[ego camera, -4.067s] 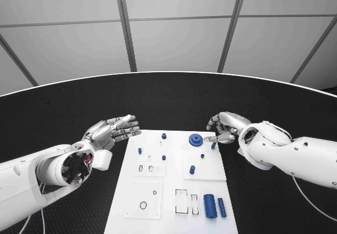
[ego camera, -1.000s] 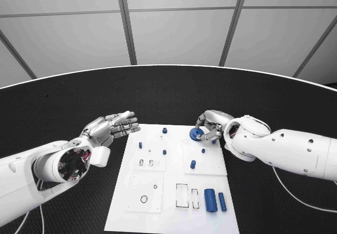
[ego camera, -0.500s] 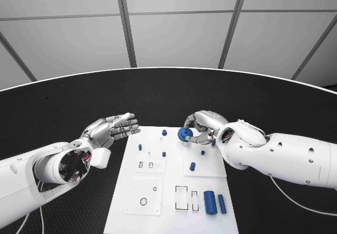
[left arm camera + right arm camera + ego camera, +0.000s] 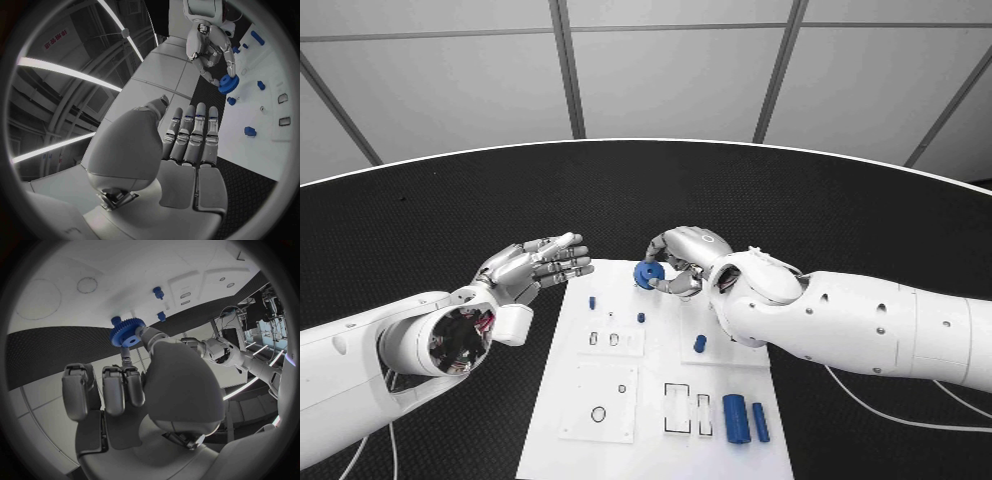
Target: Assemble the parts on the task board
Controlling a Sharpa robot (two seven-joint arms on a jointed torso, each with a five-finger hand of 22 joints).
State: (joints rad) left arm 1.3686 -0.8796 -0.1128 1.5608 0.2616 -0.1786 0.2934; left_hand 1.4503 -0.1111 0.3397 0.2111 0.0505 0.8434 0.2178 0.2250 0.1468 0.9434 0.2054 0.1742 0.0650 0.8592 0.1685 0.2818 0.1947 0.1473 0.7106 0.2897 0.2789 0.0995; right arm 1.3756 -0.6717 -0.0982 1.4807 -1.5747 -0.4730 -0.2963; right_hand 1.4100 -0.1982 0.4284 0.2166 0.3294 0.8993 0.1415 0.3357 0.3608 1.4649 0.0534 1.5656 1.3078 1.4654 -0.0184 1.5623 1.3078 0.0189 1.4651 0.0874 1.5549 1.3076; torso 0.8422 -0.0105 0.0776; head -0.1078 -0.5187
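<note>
- Right hand (image 4: 682, 260) pinches a blue gear (image 4: 648, 274) between thumb and a finger, held over the far end of the white task board (image 4: 646, 400).
- Gear teeth and centre hole plain in the right wrist view (image 4: 127, 334).
- Left hand (image 4: 535, 265) holds nothing, fingers straight and side by side, just beside the board's far left corner.
- Two blue cylinders (image 4: 746, 418) lie near the board's near right edge.

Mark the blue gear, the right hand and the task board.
blue gear (image 4: 127, 333), right wrist view, toothed face beside its centre hole.
right hand (image 4: 682, 258), head view, back of the hand holding the gear.
task board (image 4: 646, 440), head view, bare white area near the front.
</note>
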